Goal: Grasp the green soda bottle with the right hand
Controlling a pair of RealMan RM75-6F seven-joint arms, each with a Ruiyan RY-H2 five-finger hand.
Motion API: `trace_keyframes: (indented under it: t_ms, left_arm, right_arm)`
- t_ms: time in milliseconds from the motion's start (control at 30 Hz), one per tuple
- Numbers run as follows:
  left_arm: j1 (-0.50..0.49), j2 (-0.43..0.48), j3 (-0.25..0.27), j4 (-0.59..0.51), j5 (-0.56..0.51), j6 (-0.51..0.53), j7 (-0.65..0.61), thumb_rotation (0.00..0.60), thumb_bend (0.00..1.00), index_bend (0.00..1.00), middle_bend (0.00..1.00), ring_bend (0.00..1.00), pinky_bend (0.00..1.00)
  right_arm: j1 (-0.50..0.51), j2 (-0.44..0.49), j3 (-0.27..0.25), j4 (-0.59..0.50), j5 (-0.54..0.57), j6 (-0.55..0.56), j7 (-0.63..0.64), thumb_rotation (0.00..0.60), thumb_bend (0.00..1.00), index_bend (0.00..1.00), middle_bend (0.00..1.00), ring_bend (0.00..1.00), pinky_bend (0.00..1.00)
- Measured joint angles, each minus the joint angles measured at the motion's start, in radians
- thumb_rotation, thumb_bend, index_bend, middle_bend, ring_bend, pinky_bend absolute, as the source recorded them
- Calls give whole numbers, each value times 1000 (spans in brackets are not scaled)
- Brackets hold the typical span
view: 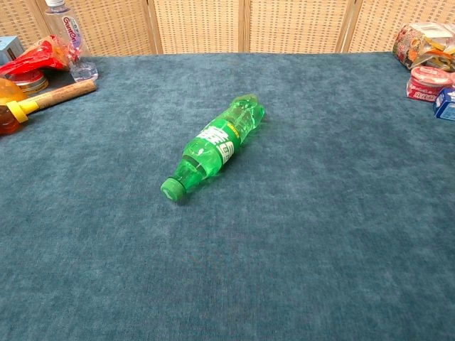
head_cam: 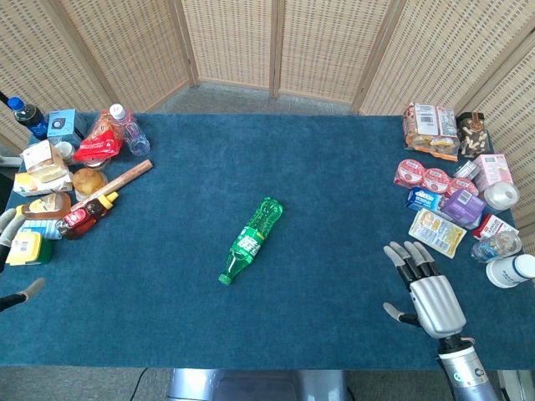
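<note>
A clear green plastic soda bottle (head_cam: 252, 240) (view: 215, 147) with a green screw cap and a white-and-green label lies on its side near the middle of the blue desk (head_cam: 334, 184) (view: 320, 234), cap toward the near left, base toward the far right.

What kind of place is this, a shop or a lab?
Probably a lab test setup: a blue cloth-covered table ringed by wicker screens, groceries piled at both ends, a green soda bottle alone mid-table, a robot hand nearby.
</note>
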Motion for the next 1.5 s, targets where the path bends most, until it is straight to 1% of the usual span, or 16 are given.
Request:
trace_keyframes:
  t_ms: [233, 333, 433, 600, 733, 833, 867, 967, 1067, 1167, 1500]
  left_arm:
    - [7, -3, -1, -10, 16, -2, 17, 600, 18, 0, 0, 0, 233]
    - [11, 1, -5, -13, 25, 5, 22, 600, 17, 0, 0, 0, 233]
    - [12, 3, -9, -18, 33, 9, 21, 600, 19, 0, 0, 0, 233]
    - [16, 4, -13, -25, 38, 9, 25, 600, 18, 0, 0, 0, 233]
    - [20, 4, -17, -27, 40, 12, 29, 600, 18, 0, 0, 0, 232]
    - [21, 3, -19, -24, 35, 8, 30, 600, 18, 0, 0, 0, 233]
    - [21, 1, -20, -22, 32, 4, 30, 600, 18, 0, 0, 0, 233]
    - [19, -5, -22, -15, 23, -7, 32, 600, 17, 0, 0, 0, 232]
    - [17, -12, -25, -6, 12, -19, 35, 600, 17, 0, 0, 0, 233]
    - [16, -19, -27, 3, 2, -30, 38, 600, 18, 0, 0, 0, 234]
    - [11, -35, -31, 23, -17, -57, 38, 600, 19, 0, 0, 0, 233]
  right_arm:
    - [6, 4, -6, 15, -2, -14, -3, 600, 178, 45, 0, 0, 0]
    - [18, 6, -11, 25, -6, -42, -9, 600, 179, 44, 0, 0, 0]
    - [54, 11, -10, 36, -22, -86, -16, 600, 180, 45, 0, 0, 0]
    - [158, 2, 8, 66, -66, -180, -8, 600, 179, 53, 1, 0, 0]
    - [258, -31, 32, 117, -102, -255, 8, 600, 180, 77, 26, 0, 0]
    - [332, -75, 53, 178, -130, -294, 22, 600, 180, 92, 48, 0, 0]
    - [367, -101, 62, 215, -142, -307, 34, 600, 178, 95, 51, 0, 0]
    - [427, -150, 78, 287, -154, -331, 68, 600, 162, 100, 55, 0, 0]
    - [500, -209, 100, 372, -155, -366, 124, 600, 159, 100, 55, 0, 0]
    - [560, -247, 117, 424, -153, -393, 160, 600, 160, 99, 55, 0, 0]
    - [710, -323, 136, 507, -129, -497, 181, 600, 156, 85, 56, 0, 0]
